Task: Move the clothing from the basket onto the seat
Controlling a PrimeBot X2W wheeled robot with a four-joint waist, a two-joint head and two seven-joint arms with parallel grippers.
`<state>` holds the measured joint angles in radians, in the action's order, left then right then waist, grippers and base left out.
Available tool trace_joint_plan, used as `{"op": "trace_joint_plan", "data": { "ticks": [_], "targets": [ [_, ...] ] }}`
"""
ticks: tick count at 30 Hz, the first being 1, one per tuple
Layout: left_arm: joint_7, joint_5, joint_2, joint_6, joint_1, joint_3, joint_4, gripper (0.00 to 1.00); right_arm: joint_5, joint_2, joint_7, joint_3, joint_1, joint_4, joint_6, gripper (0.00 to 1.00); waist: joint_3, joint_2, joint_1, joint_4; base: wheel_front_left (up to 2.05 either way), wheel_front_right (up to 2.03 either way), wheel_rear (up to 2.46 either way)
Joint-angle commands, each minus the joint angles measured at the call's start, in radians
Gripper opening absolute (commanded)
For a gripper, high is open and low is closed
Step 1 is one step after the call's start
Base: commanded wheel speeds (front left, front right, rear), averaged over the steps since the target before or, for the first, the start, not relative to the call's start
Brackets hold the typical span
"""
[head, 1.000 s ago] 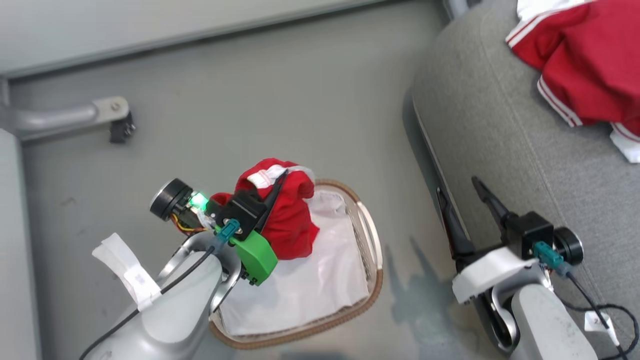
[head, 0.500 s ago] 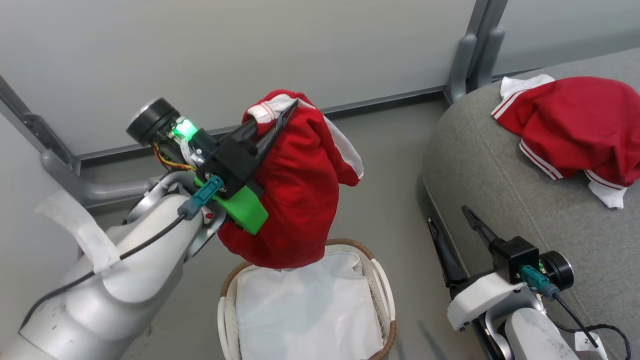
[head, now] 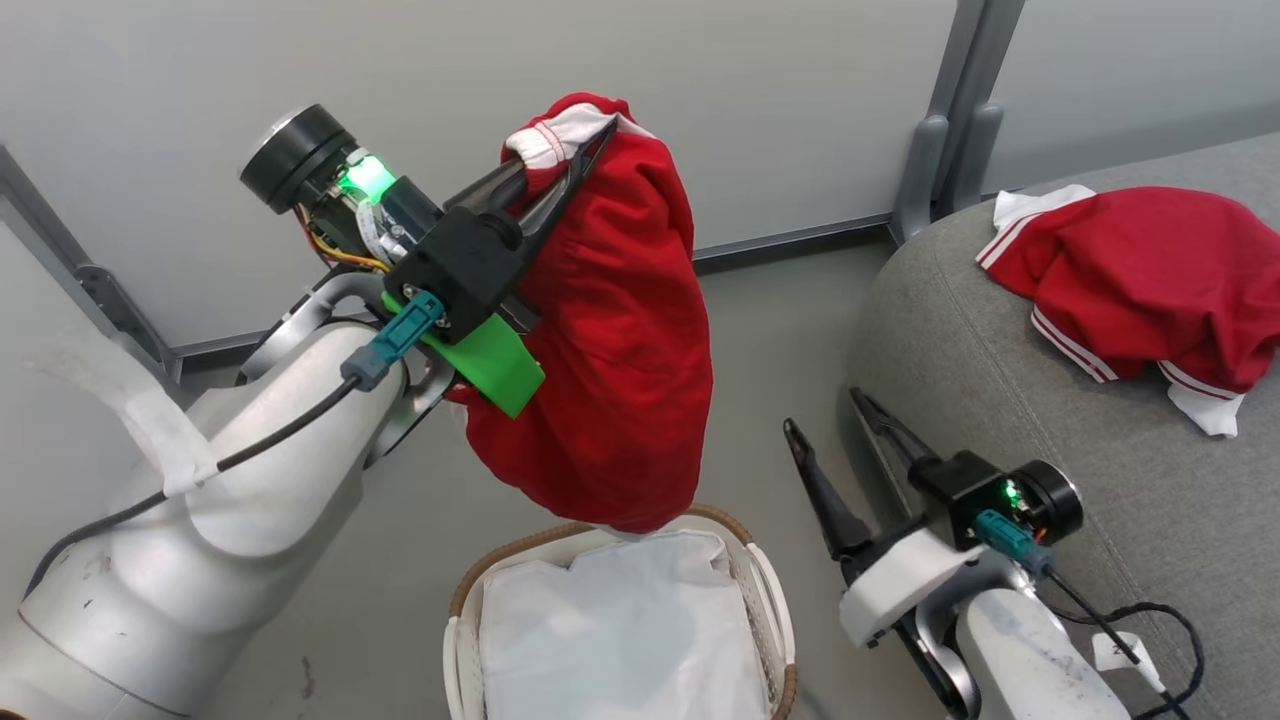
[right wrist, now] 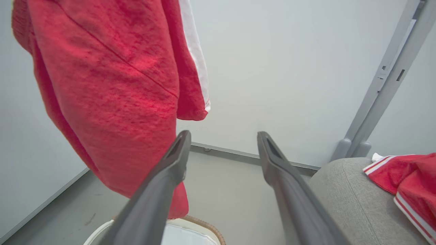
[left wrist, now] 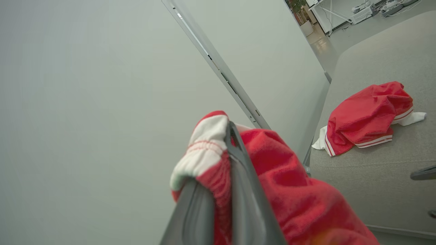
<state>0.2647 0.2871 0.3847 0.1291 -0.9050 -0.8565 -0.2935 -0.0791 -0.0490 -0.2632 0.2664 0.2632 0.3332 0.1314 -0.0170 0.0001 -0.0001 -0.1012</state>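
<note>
So its hem clears the oval brown-rimmed plastic basket (head: pixel 520 545), left jaws are clenching a soft red garment (head: pixel 610 330) at upper centre; right jaws are hanging released.

grey arms (head: pixel 180 570), blk fingers (head: pixel 818 485), green bracket (head: pixel 490 365)

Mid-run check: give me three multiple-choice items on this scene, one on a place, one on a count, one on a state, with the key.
1. The held garment hangs: A above the basket; B inside it; C on the seat.
2. Red garments in view: A one; B two; C three.
3. The right jaws are: A shut on cloth; B shut, empty; C open, empty.
Key: 1 A, it dangles from the raised left jaws over the basket. 2 B, one is held and the other garment lies on the seat. 3 C, they stand apart with nothing between.
</note>
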Motion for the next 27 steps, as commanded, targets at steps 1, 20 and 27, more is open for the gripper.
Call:
{"op": "trace_joint_plan", "data": {
  "ticks": [1,20,27],
  "targets": [
    [-0.001,0.0,-0.007,0.002,-0.019,-0.004,0.005,0.0,-0.002,-0.003,-0.002,0.022,0.016,0.008,-0.001,1.0,-0.001,-0.0001,0.0001,0.004,0.0,0.0,0.0],
    [-0.001,0.006,-0.055,0.002,-0.065,-0.1,0.106,0.0,-0.047,-0.039,-0.002,0.197,0.167,0.211,-0.001,1.0,0.012,-0.0001,0.0001,0.065,0.0,0.0,0.0],
    [-0.001,0.02,-0.065,0.002,-0.069,-0.133,0.135,0.0,-0.077,-0.056,-0.002,0.259,0.224,0.196,-0.001,1.0,0.017,-0.0001,0.0001,0.079,0.0,0.0,0.0]
  ]
}}
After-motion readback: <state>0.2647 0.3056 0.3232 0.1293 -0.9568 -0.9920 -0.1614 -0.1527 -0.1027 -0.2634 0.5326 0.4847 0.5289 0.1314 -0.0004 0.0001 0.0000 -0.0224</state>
